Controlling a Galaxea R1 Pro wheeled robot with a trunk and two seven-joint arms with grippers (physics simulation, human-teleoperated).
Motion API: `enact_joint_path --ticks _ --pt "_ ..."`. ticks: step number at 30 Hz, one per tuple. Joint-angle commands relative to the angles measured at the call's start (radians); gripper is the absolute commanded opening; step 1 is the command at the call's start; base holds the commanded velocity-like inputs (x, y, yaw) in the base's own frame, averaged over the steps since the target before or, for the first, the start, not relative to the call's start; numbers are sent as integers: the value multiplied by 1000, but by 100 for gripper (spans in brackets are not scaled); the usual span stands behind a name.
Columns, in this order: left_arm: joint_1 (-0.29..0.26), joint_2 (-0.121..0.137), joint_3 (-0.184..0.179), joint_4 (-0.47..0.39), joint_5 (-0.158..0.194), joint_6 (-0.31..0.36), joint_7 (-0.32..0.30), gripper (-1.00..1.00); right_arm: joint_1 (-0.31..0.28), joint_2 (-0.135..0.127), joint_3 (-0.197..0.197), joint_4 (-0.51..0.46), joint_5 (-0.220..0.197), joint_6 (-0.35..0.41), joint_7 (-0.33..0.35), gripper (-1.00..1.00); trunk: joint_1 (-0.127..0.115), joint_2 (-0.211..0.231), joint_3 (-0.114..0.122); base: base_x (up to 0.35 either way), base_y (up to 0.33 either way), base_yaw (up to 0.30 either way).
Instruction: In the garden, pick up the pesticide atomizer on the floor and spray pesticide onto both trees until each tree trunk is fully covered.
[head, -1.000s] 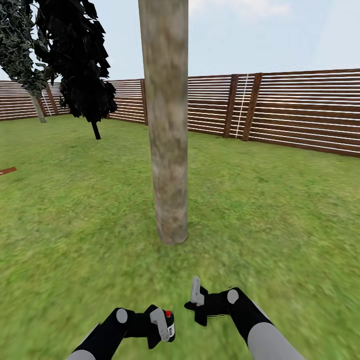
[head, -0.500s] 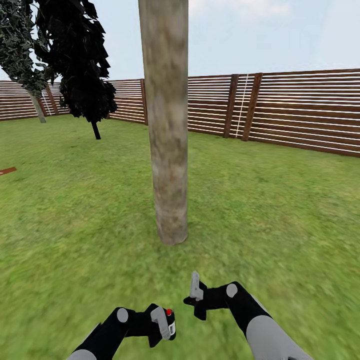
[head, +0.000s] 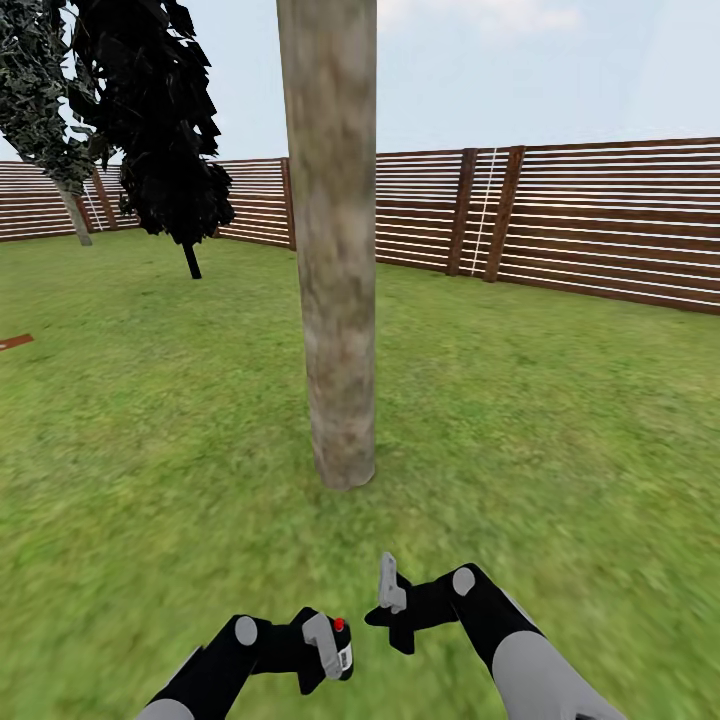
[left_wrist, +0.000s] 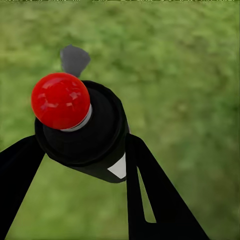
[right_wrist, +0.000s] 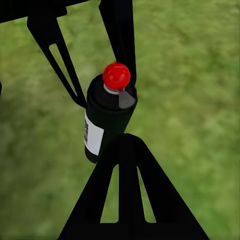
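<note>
Head view: a straight tree trunk (head: 338, 250) with mottled grey-brown bark stands directly ahead on the grass (head: 560, 420), slightly flared at its base and running out of frame at the top. No white specks can be made out on its bark at this resolution.

Left gripper (head: 325, 648), low in the frame: clenched on the pesticide atomizer (head: 340, 650). The bottle stands roughly upright between the fingers, red tip (head: 339, 625) uppermost, held above the grass and well short of the trunk. In the left wrist view the atomizer (left_wrist: 87, 130) sits between the two dark fingers (left_wrist: 150, 195), its red tip (left_wrist: 61, 100) facing the camera and a white patch showing on its side.

Right gripper (head: 392, 595): just beside the left one, apart from the bottle, one grey finger pointing upward. It grasps nothing; its fingers are closed together. In the right wrist view the atomizer (right_wrist: 107, 117) appears ahead of this gripper's dark finger (right_wrist: 127, 190), with a white label on the side and the left gripper's fingers (right_wrist: 120, 35) on either side of it.

Surroundings: a brown slatted wooden fence (head: 600, 225) borders the lawn behind the trunk. A dark-leaved tree (head: 150, 110) stands far off to the left near the fence, with a second, paler-leaved tree (head: 40, 100) beside it.
</note>
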Motion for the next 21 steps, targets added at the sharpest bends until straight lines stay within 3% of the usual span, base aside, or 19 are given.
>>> enact_joint_path --ticks 1,21 --pt "0 -3 1 -1 -9 -8 -4 -100 -1 1 -8 -1 7 -3 5 -100 0 0 -1 0 0 0" --pt "0 -39 -1 -1 -8 -10 -15 -100 -1 1 -8 -1 7 -3 5 -100 0 0 -1 0 0 0"
